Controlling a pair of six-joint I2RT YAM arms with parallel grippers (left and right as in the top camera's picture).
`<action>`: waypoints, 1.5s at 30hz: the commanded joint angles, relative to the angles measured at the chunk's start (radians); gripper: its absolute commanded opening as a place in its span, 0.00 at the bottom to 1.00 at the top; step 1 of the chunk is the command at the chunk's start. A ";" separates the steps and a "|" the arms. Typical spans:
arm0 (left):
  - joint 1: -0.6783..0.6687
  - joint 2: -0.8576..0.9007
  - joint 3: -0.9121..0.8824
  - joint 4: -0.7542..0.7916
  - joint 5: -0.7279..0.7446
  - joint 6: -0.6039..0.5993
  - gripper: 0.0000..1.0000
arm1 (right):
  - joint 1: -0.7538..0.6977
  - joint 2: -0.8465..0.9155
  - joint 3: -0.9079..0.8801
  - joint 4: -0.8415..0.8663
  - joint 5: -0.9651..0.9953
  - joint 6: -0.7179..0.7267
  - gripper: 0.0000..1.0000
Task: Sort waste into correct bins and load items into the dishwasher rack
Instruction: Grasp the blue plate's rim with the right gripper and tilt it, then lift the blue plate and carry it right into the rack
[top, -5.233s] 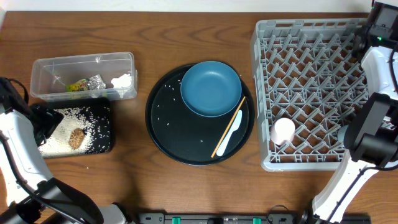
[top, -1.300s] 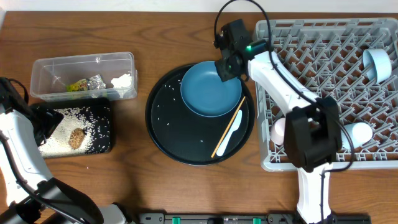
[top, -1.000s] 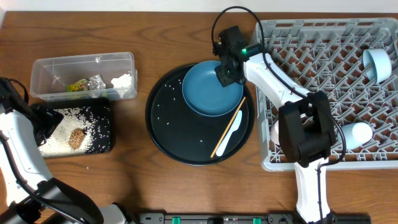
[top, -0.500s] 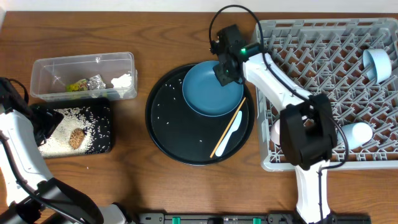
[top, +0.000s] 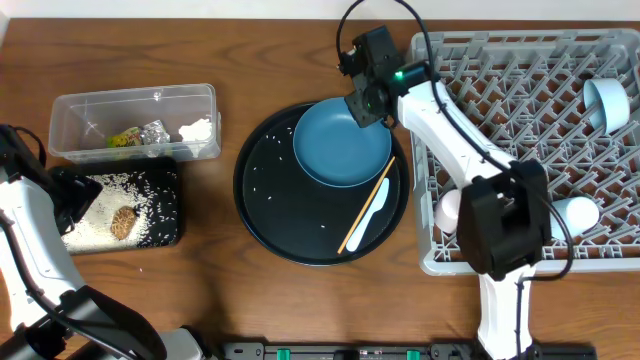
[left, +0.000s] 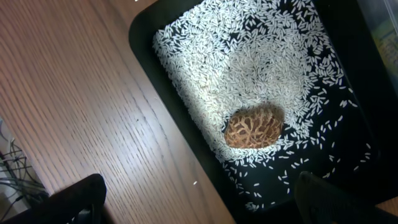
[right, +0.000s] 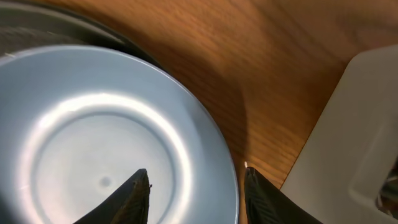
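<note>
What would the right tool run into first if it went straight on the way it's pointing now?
The right tool would most likely meet the dark-blue plate first: the plate's rim lies just ahead, inside the tool's open gap. Depth is hard to judge here.

The left arm (top: 22, 240) runs up the scene's left edge. Its tool (top: 72, 195) points down with jaws spread wide, the fingertips at the wrist view's bottom corners. The right arm (top: 450, 130) stretches from the near right to the far centre, its tool (top: 362, 103) angled down, jaws partly apart.
</note>
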 joint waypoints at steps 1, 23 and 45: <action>0.003 -0.006 0.000 -0.002 -0.019 -0.005 0.98 | -0.010 0.054 0.006 0.008 0.066 -0.014 0.45; 0.003 -0.006 0.000 -0.002 -0.019 -0.006 0.98 | -0.010 0.117 0.006 0.043 0.068 -0.014 0.31; 0.003 -0.006 0.000 -0.002 -0.019 -0.006 0.98 | -0.024 -0.199 0.023 0.074 0.106 0.010 0.01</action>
